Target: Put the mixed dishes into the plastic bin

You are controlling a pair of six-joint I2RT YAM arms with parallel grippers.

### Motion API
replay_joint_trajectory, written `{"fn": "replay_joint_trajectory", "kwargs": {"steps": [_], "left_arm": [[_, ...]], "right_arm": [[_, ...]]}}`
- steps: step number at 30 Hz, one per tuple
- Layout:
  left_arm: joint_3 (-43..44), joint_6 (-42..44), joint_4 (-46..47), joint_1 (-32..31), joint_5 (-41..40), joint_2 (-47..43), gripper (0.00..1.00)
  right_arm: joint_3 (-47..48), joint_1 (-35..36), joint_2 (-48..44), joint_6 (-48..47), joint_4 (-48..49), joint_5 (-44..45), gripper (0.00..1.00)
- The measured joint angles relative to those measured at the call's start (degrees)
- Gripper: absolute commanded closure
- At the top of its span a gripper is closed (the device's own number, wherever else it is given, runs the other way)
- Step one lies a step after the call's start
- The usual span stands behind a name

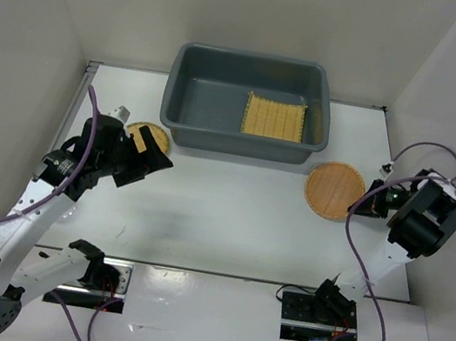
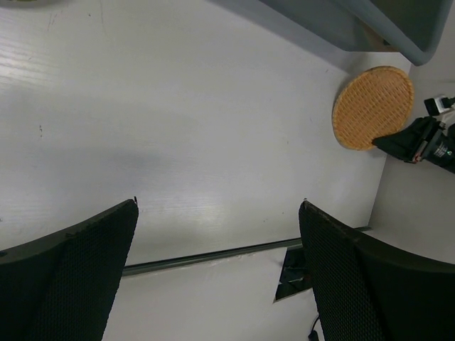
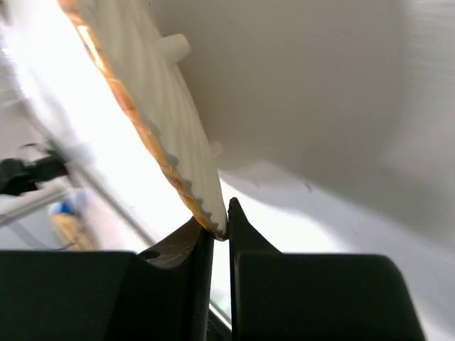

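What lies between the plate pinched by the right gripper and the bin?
Nothing visible: only table surface lies between the plate and the bin. The plate must just clear the bin's near wall; a mat lies inside.

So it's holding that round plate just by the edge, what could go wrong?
The right gripper pinches only the thin rim of the plate, so the plate could slip out or swing when lifted. It might also clip the near wall of the bin on the way in.
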Motion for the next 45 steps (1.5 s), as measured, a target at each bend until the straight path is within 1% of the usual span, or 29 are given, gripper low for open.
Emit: {"fn": "replay_joint_trajectory", "kwargs": {"steps": [7, 10, 13, 16, 20, 23, 25, 26, 31, 34, 36, 39, 45], "left_arm": [[-0.68, 0.2, 0.85, 0.0, 0.07, -0.11, 0.0], [-1.18, 0.26, 1.22, 0.0, 0.07, -0.11, 0.0], [-1.29, 0.44, 1.84, 0.04, 0.07, -0.04, 0.0], [-1.31, 1.03, 2.45, 0.39, 0.04, 0.35, 0.0], [-1.36, 1.64, 2.95, 0.42, 0.02, 1.07, 0.0], [-1.6, 1.7, 3.37, 0.76, 0.02, 1.03, 0.0], [-1.99, 1.7, 3.54, 1.09, 0.0, 1.01, 0.0], [-2.14, 1.7, 3.5, 1.25, -0.02, 1.01, 0.0], [-2.23, 1.79, 3.52, 1.9, -0.04, 1.01, 0.0], [-2.25, 1.86, 3.48, 2.27, 0.0, 0.83, 0.0], [-2.6, 1.75, 3.52, 2.51, -0.02, 0.07, 0.0], [-3.54, 1.57, 3.17, 2.58, -0.02, -1.95, 0.0], [-4.04, 1.42, 2.51, 2.64, -0.09, -3.8, 0.0]], "right_arm": [[2.62, -5.53, -10.19, -10.38, -5.33, 2.69, 1.0], [3.26, -7.72, -15.02, -13.49, -7.93, 2.58, 1.0], [5.66, -8.28, -19.1, -15.72, -9.4, 1.79, 1.0], [11.23, -7.93, -21.51, -16.22, -10.67, -0.83, 1.0], [22.73, -6.12, -21.38, -13.4, -11.02, -5.97, 1.0], [35.08, -1.05, -18.71, -8.13, -11.08, -8.7, 1.0], [44.3, 4.72, -15.39, -3.67, -9.97, -9.6, 1.0], [47.58, 8.48, -13.88, -0.98, -7.91, -9.6, 1.0], [55.54, 26.62, -7.63, 7.3, -3.26, -3.96, 1.0], [59.69, 34.82, -1.57, 9.99, -1.16, 0.22, 1.0], [60.57, 37.97, 2.27, 11.08, -0.04, 3.23, 1.0], [60.81, 40.48, 8.09, 12.17, 0.72, 7.82, 1.0], [61.35, 41.07, 19.08, 12.79, 1.2, 16.63, 1.0]]}}
